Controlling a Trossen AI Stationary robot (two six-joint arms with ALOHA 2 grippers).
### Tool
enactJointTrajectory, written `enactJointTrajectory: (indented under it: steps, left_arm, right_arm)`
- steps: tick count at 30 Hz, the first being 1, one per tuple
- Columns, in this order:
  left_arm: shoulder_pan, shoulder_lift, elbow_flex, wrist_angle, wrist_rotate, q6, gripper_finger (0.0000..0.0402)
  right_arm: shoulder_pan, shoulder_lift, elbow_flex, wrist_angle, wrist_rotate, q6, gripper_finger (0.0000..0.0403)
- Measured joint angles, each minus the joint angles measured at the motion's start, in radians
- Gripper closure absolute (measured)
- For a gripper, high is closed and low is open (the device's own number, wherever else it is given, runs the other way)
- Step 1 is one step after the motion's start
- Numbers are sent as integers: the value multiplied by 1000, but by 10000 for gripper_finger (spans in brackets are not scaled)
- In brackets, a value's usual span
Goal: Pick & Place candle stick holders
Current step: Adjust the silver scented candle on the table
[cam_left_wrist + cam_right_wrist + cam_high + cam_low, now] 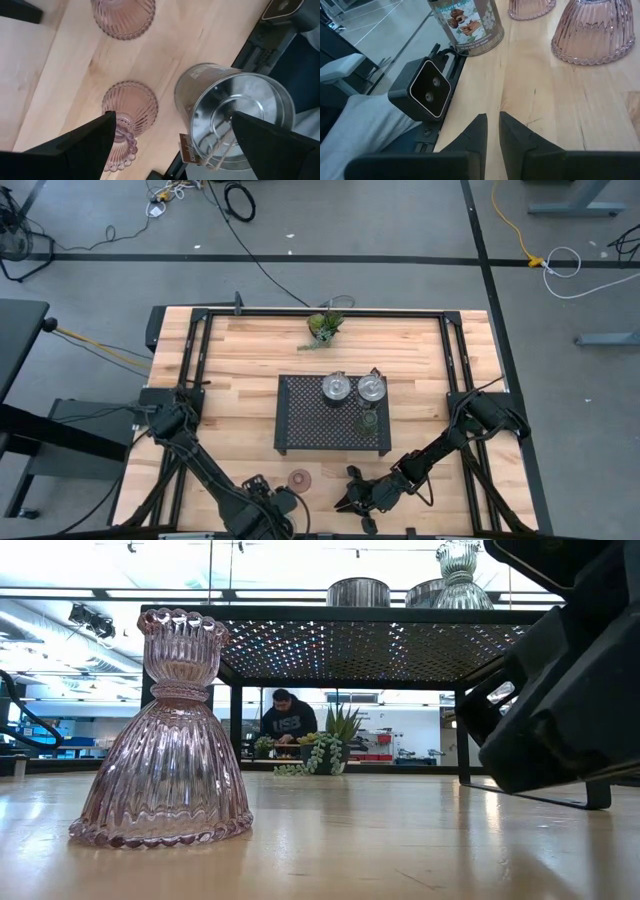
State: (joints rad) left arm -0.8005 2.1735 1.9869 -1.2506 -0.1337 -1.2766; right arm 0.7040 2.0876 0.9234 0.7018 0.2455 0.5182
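The left hand (268,498) hangs low over the near edge of the tabletop (240,360), its two dark fingers (75,145) spread wide apart with nothing between them. Right under it, between those fingers, stands a pink ribbed glass holder (129,112), seen from above. A second pink holder (123,17) sits just past it, farther from the hand. Beside the first holder, close to the other finger, is an open silver tin (235,112) with a paper tag hanging on string.

The right hand (352,498) rests low near the same front edge, a short way from the left one. Its fingers (476,132) are nearly pressed together, a thin slit left between them, gripping nothing. Ahead of it stand the wide base of a pink holder (595,32), a second pink base beyond, and the labelled tin (467,25). A small black camera (422,90) sits on the table edge next to this hand.

Well away from both hands, in the middle of the tabletop, a black perforated stand (320,420) carries two shiny silver holders (336,387) side by side and a greenish holder (369,420) just beside them. A leafy plant sprig (325,326) lies beyond the stand.
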Motion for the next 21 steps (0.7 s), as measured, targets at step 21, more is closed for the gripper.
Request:
enactJointTrajectory:
  steps: [21]
  left_arm:
    - [2, 0, 0, -65, -45, 2, 5]
  right_arm:
    - [0, 0, 0, 0, 0, 0, 356]
